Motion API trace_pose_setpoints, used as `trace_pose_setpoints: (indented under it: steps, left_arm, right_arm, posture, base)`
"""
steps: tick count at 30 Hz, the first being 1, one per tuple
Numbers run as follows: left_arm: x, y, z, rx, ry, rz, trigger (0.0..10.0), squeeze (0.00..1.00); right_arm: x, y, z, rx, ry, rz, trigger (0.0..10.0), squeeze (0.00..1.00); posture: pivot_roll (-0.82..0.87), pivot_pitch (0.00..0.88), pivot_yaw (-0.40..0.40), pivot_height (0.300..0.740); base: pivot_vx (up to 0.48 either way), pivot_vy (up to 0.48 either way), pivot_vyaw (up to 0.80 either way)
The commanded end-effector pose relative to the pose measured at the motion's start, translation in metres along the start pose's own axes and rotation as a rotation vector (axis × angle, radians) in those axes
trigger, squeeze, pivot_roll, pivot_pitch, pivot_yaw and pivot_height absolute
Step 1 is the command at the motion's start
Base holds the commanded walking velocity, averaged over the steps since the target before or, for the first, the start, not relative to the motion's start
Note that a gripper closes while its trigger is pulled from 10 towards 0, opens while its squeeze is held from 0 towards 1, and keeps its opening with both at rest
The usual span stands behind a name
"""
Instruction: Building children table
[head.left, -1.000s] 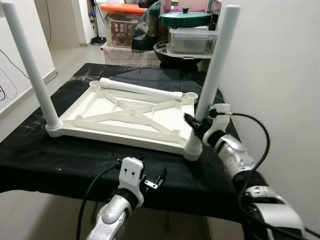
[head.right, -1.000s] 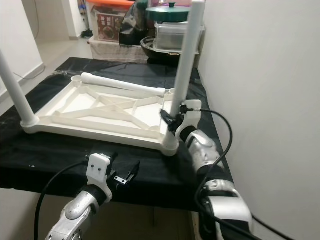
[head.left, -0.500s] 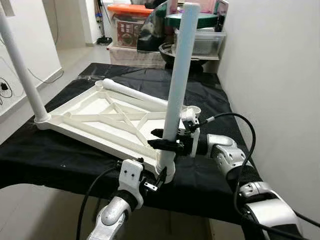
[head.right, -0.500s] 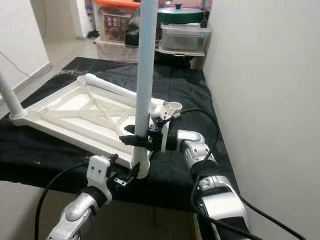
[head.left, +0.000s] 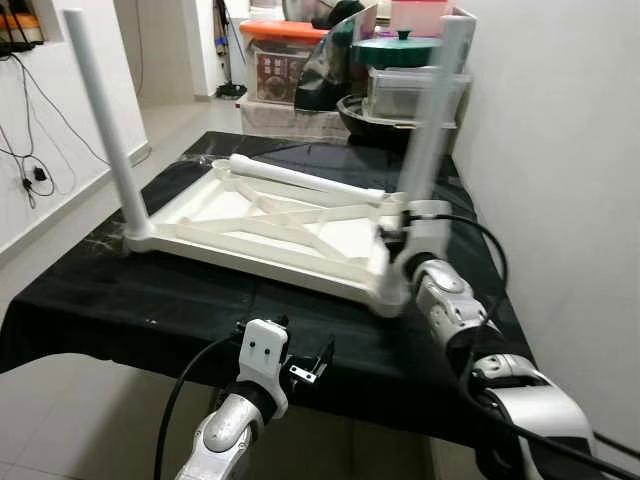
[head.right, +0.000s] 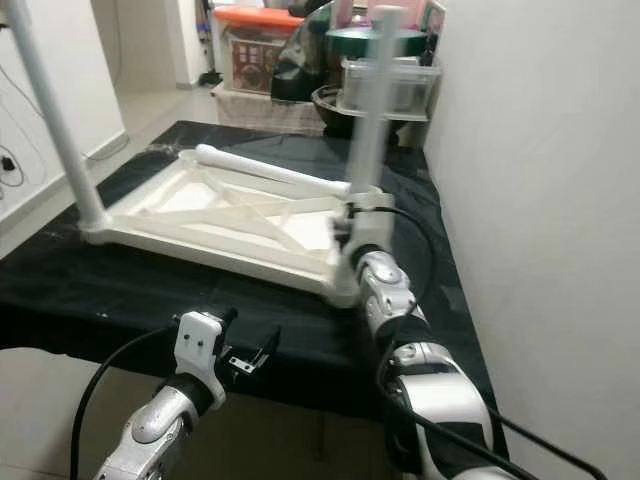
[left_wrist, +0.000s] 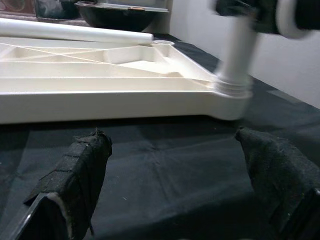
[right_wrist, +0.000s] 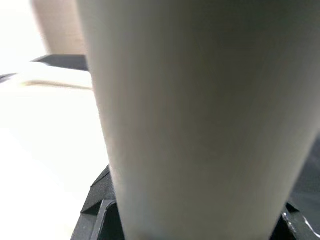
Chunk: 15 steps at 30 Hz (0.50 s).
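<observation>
The white table top (head.left: 270, 225) lies upside down on a black cloth (head.left: 150, 300). It is the main thing here, so every place is told from it.

One leg (head.left: 100, 120) stands up at its near left corner. Another leg (head.left: 425, 150) stands at its near right corner. A third leg (head.left: 300, 178) lies flat along its far edge. The far right socket (head.right: 368, 192) looks empty, but it is blurry.

The right gripper (head.left: 397, 238) is at the near right corner, low on the standing leg. In the right wrist view the leg (right_wrist: 200, 115) sits right between the black fingers, so they seem to be closed around it. The picture is blurry, so this is a best guess.

The left gripper (head.left: 305, 365) hangs in front of the table top's near edge. Its fingers (left_wrist: 80, 170) are wide apart and hold nothing.

The step now looks like fixing this leg into its corner. Next it needs a firm push or twist, straight down. Then the flat leg needs a socket.
</observation>
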<state>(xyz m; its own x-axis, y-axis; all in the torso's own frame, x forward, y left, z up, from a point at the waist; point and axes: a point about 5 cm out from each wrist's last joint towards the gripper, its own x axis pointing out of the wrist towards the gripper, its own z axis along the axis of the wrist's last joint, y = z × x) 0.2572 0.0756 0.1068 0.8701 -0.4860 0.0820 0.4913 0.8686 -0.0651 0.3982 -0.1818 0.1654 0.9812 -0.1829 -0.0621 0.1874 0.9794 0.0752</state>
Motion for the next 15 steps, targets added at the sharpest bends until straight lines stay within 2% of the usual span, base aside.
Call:
trace_pose_setpoints:
  steps: [1, 3, 4, 5, 6, 8, 9, 11, 12, 13, 14, 15]
  left_arm:
    - [0.000, -0.001, -0.002, 0.008, 0.008, -0.014, 10.0, 0.00]
    - [0.000, -0.001, -0.002, 0.008, 0.008, -0.014, 10.0, 0.00]
    - [0.000, -0.001, -0.002, 0.009, 0.008, -0.015, 10.0, 0.00]
    - [0.000, -0.001, -0.002, 0.009, 0.008, -0.015, 10.0, 0.00]
    - [0.000, -0.002, -0.002, 0.009, 0.008, -0.014, 10.0, 0.00]
    - [0.000, -0.002, -0.002, 0.009, 0.008, -0.014, 10.0, 0.00]
    - [0.000, -0.002, -0.002, 0.009, 0.008, -0.014, 10.0, 0.00]
    - [0.000, -0.002, -0.002, 0.009, 0.008, -0.014, 10.0, 0.00]
    - [0.001, -0.002, -0.002, 0.008, 0.007, -0.013, 10.0, 0.00]
    - [0.001, -0.002, -0.001, 0.008, 0.006, -0.012, 10.0, 0.00]
    - [0.001, -0.002, -0.001, 0.008, 0.006, -0.012, 10.0, 0.00]
    - [0.001, -0.002, -0.001, 0.008, 0.005, -0.011, 10.0, 0.00]
  right_arm:
    - [-0.009, -0.016, -0.028, 0.040, 0.105, -0.190, 0.0, 0.00]
    - [-0.009, -0.016, -0.028, 0.040, 0.105, -0.190, 0.0, 0.00]
    - [-0.013, -0.014, -0.035, 0.062, 0.116, -0.241, 0.0, 0.00]
    - [-0.013, -0.014, -0.035, 0.062, 0.116, -0.241, 0.0, 0.00]
    - [-0.015, 0.007, -0.036, 0.115, 0.092, -0.129, 10.0, 0.00]
    - [-0.015, 0.007, -0.036, 0.115, 0.092, -0.129, 10.0, 0.00]
    - [-0.017, 0.027, -0.034, 0.165, 0.054, 0.006, 10.0, 1.00]
    - [-0.017, 0.027, -0.034, 0.165, 0.054, 0.006, 10.0, 1.00]
    - [-0.018, 0.041, -0.028, 0.185, -0.002, 0.111, 10.0, 1.00]
    - [-0.018, 0.049, -0.021, 0.199, -0.047, 0.191, 10.0, 0.00]
    - [-0.018, 0.049, -0.021, 0.199, -0.047, 0.191, 10.0, 0.00]
    - [-0.016, 0.049, -0.015, 0.207, -0.079, 0.250, 10.0, 0.00]
  posture:
    - [0.12, 0.000, -0.063, 0.740]
    - [0.12, 0.000, -0.063, 0.740]
    - [0.12, 0.000, -0.063, 0.740]
    - [0.12, 0.000, -0.063, 0.740]
    - [0.12, 0.000, -0.062, 0.740]
    - [0.12, 0.000, -0.062, 0.740]
    - [0.12, 0.000, -0.069, 0.740]
    - [0.12, 0.000, -0.069, 0.740]
    - [0.12, 0.000, -0.070, 0.740]
    - [0.13, 0.000, -0.072, 0.740]
    - [0.13, 0.000, -0.072, 0.740]
    - [0.13, 0.000, -0.071, 0.740]
  base:
    - [0.000, 0.000, 0.00]
    - [0.000, 0.000, 0.00]
    - [0.000, 0.000, 0.00]
    - [0.000, 0.000, 0.00]
    - [0.000, 0.000, 0.00]
    - [0.000, 0.000, 0.00]
    - [0.000, 0.000, 0.00]
    - [0.000, 0.000, 0.00]
    - [0.000, 0.000, 0.00]
    - [0.000, 0.000, 0.00]
    - [0.000, 0.000, 0.00]
    - [0.000, 0.000, 0.00]
